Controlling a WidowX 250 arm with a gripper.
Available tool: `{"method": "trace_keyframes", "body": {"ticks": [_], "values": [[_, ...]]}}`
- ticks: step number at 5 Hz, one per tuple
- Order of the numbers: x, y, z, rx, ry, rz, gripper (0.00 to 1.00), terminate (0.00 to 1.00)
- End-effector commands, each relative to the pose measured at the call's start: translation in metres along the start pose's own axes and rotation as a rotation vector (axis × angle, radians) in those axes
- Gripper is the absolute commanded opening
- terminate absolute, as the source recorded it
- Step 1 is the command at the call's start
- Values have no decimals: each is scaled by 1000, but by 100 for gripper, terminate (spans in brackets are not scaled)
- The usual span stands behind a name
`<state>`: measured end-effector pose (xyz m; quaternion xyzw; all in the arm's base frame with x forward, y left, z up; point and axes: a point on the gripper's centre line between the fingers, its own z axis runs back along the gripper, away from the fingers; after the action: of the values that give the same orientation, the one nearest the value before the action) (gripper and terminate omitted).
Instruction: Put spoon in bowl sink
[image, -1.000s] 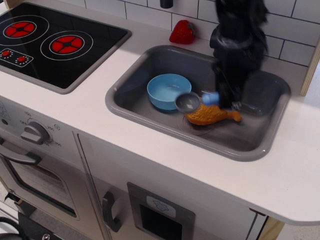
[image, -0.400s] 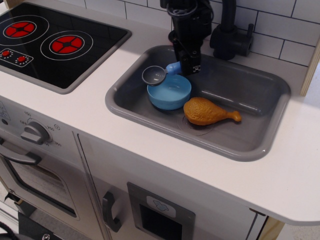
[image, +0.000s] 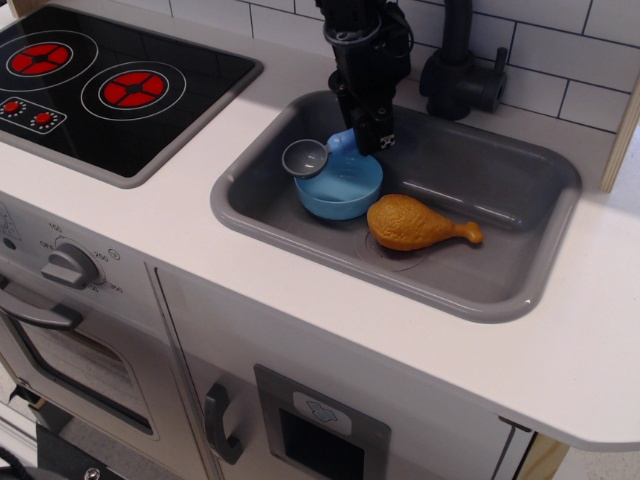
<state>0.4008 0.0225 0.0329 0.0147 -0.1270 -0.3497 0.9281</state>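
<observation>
The gripper (image: 364, 138) is clamping the light-blue handle of the spoon (image: 318, 154), holding it just above the rim of the bowl (image: 340, 187), scoop jutting out toward the stovetop (image: 100, 85) side. The bowl is sitting in the sink (image: 500, 185), toward its left end, beside a drumstick (image: 415, 224). Small numerals are ringing the oven knob (image: 68, 264), too tiny to read.

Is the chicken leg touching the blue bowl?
Touching, as far as the view shows. The only view shows no grey sink floor between the chicken leg and the blue bowl where they meet.
</observation>
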Motion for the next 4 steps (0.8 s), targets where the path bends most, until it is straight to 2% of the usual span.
{"method": "trace_keyframes", "body": {"ticks": [1,2,4], "values": [[6,7,14,42,-52,40,0,0],[5,7,7,62,-46,44,100,0],[2,7,20,61,-58,67,100,0]]}}
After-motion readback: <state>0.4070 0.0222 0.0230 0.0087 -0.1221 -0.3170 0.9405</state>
